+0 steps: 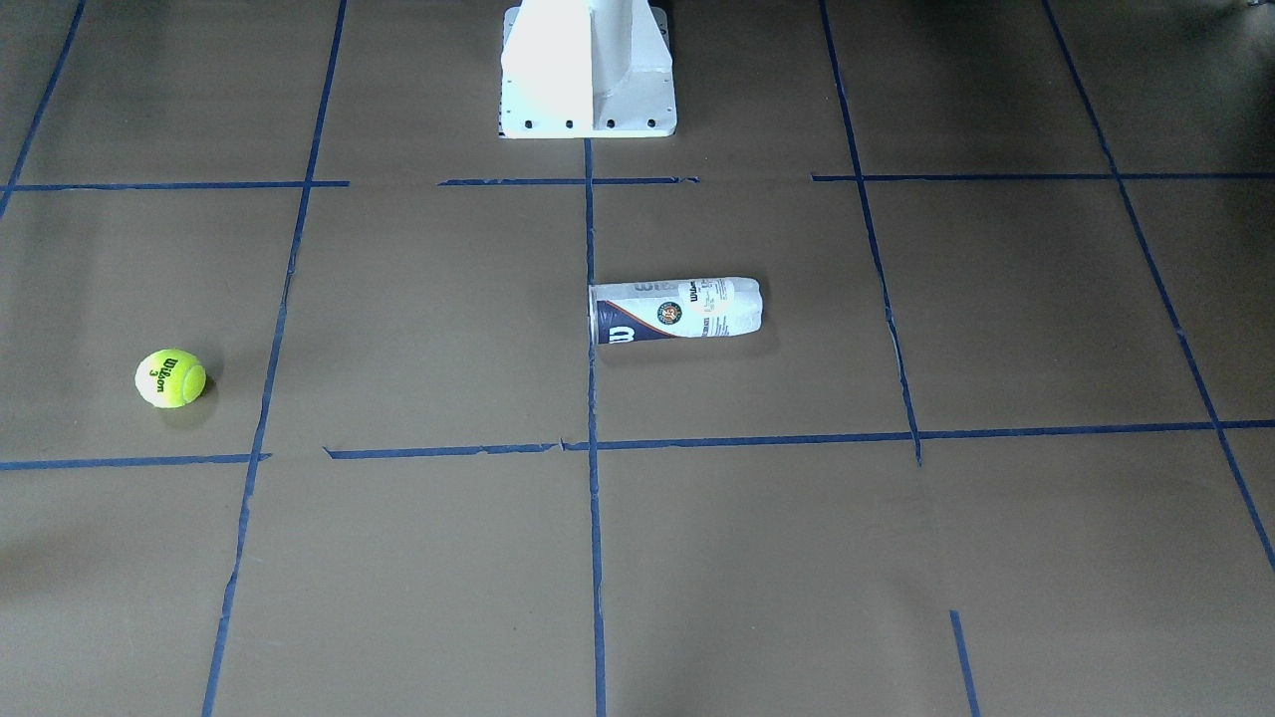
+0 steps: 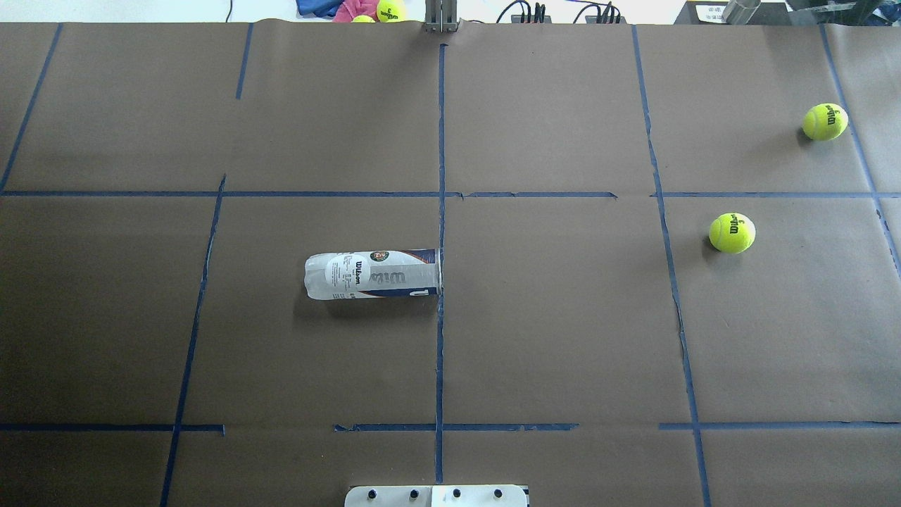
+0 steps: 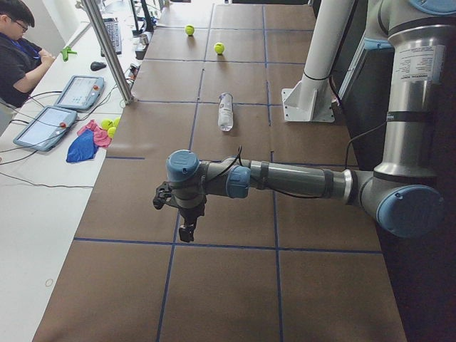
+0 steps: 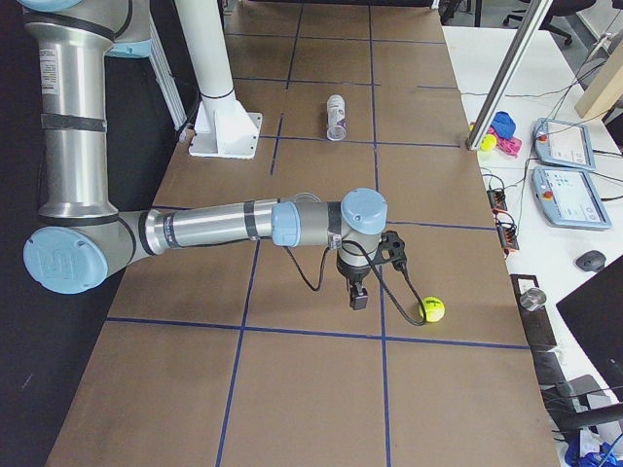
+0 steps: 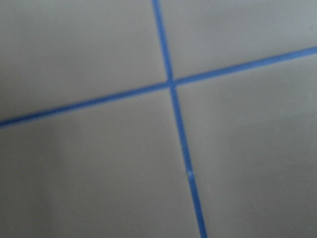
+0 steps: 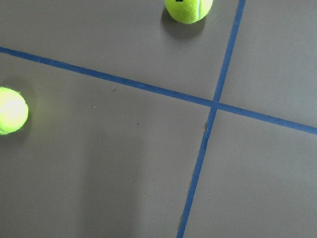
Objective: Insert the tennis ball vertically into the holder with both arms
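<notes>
The holder (image 2: 373, 274) lies on its side on the brown table, left of the centre tape line, with its open end toward that line. It also shows in the front view (image 1: 677, 311). A tennis ball (image 2: 732, 233) rests far to the right of it, also in the front view (image 1: 170, 378). A second tennis ball (image 2: 825, 122) lies further back right. The left gripper (image 3: 187, 229) hangs above the table, well short of the holder (image 3: 225, 112). The right gripper (image 4: 358, 297) hangs near a ball (image 4: 432, 309). I cannot tell whether either is open or shut.
The white pedestal base (image 1: 588, 70) stands at the robot's edge of the table. Blue tape lines grid the brown table cover (image 2: 563, 317). The right wrist view shows two balls (image 6: 188, 9) (image 6: 10, 110). More balls and cloth (image 2: 366, 10) and tablets (image 3: 78, 92) lie on the operators' bench.
</notes>
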